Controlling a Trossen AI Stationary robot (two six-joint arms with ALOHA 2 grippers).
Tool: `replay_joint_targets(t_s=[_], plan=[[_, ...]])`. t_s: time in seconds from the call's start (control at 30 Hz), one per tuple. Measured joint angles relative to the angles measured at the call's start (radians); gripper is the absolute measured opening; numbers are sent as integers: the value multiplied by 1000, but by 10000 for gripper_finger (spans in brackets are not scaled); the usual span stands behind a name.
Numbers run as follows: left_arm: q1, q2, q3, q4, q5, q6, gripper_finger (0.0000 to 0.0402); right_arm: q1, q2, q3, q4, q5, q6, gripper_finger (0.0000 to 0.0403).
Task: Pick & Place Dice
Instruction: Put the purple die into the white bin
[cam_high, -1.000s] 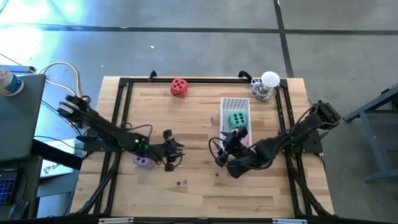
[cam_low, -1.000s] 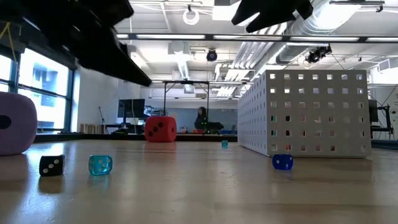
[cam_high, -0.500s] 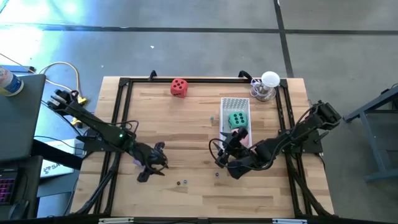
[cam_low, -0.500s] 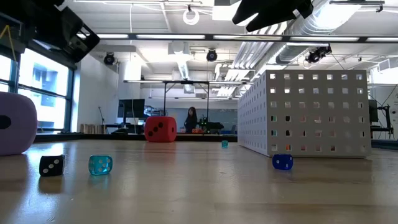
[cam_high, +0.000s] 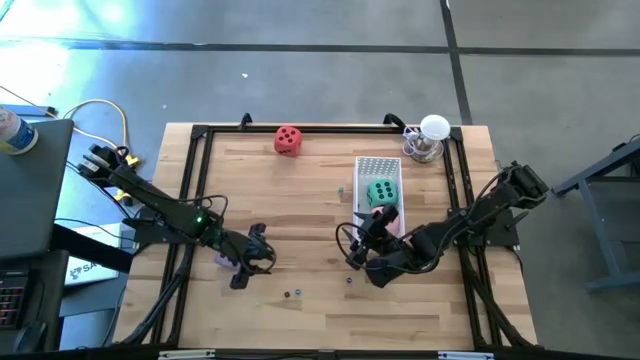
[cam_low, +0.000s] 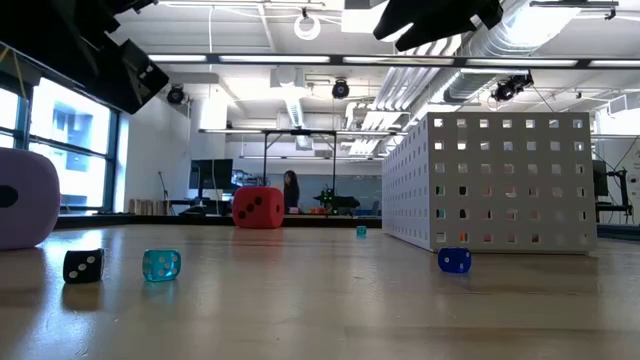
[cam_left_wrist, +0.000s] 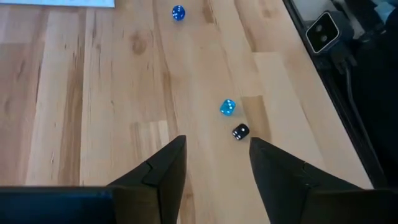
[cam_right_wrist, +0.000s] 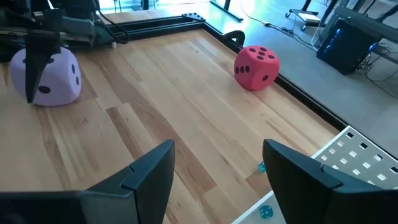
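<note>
The purple die (cam_right_wrist: 46, 78) rests on the wood at the table's left; in the high view only its edge (cam_high: 222, 262) shows under my left arm. My left gripper (cam_left_wrist: 217, 146) hovers open and empty just right of it (cam_high: 258, 265), pointing slantwise down at the near table. The red die (cam_high: 288, 140) sits by the far edge. The green die (cam_high: 380, 193) lies in the white perforated basket (cam_high: 378, 168). My right gripper (cam_right_wrist: 217, 158) hangs open and empty at the basket's near end (cam_high: 352, 245).
Tiny dice lie near the front: a black one (cam_low: 83, 265), a cyan one (cam_low: 161, 265) and a blue one (cam_low: 454, 260). A silver bell-like object (cam_high: 428, 140) stands at the far right corner. A black frame (cam_high: 200, 132) rims the table.
My left gripper has drawn back toward the table's left edge, risen a little and tipped up from a steep downward pitch, now pointing at the near table. The purple die has stayed where it was. My right arm has kept still.
</note>
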Motion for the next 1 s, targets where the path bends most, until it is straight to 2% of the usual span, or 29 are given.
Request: replay_joint_targets(t_s=[0.13, 0.43, 0.53, 0.63, 0.9, 1.0], plan=[[-2, 0, 0, 2, -29, 10, 209, 0, 0, 0, 0, 0, -2, 235], [-62, 0, 0, 58, -67, 151, 350, 0, 0, 0, 0, -1, -2, 235], [-92, 0, 0, 68, -127, 187, 387, 0, 0, 0, 0, -2, -2, 235], [-117, 13, 0, 76, -194, 191, 396, 0, 0, 0, 0, -24, -2, 235], [-138, 49, 0, 109, -233, 204, 400, 0, 0, 0, 1, -26, -2, 235], [-138, 49, 0, 118, -306, 150, 400, 0, 0, 0, 2, -26, -2, 235]])
